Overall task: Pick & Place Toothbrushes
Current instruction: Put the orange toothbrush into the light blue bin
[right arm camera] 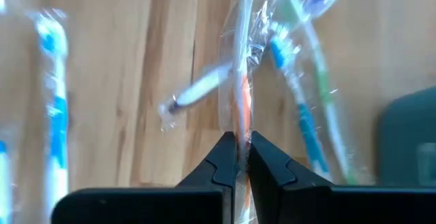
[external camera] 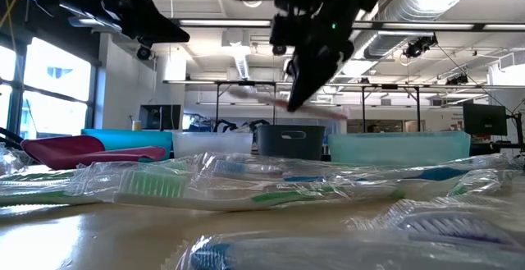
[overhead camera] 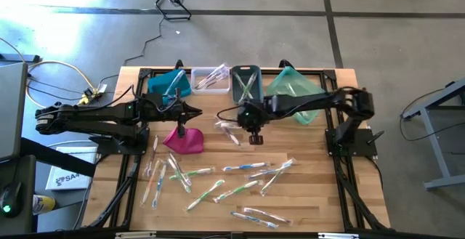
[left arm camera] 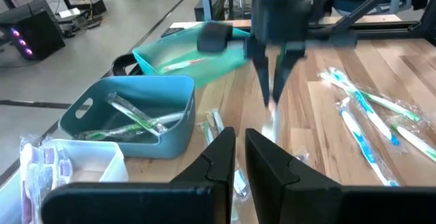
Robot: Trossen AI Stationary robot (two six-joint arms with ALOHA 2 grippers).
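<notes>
Several wrapped toothbrushes (overhead camera: 218, 184) lie flat and scattered over the near half of the wooden table (overhead camera: 312, 195). My right gripper (overhead camera: 256, 139) hangs over the table's middle, in front of the grey bin, shut on one clear-wrapped toothbrush (right arm camera: 238, 81) with an orange-pink handle. In the low view that toothbrush (external camera: 254, 96) shows as a pale blur high above the tabletop. More toothbrushes (right arm camera: 306, 115) lie on the wood beneath it. My left gripper (overhead camera: 195, 112) waits raised at the left, near the blue bin, shut on nothing (left arm camera: 240, 149). My right gripper pinches the toothbrush's wrapped handle (right arm camera: 240, 125) between its two fingers. The fingers slant down from above, and the toothbrush runs across their tips. The toothbrush is lifted clear of the table, and it lies nearly level, sticking out on both sides of the fingers (left arm camera: 272, 118).
Along the far edge stand a blue bin (overhead camera: 163, 83), a clear bin (overhead camera: 208, 79), a grey bin (overhead camera: 245, 83) and a teal bin (overhead camera: 294, 90), some holding toothbrushes. A magenta pouch (overhead camera: 183, 139) lies left of centre, just below my left gripper.
</notes>
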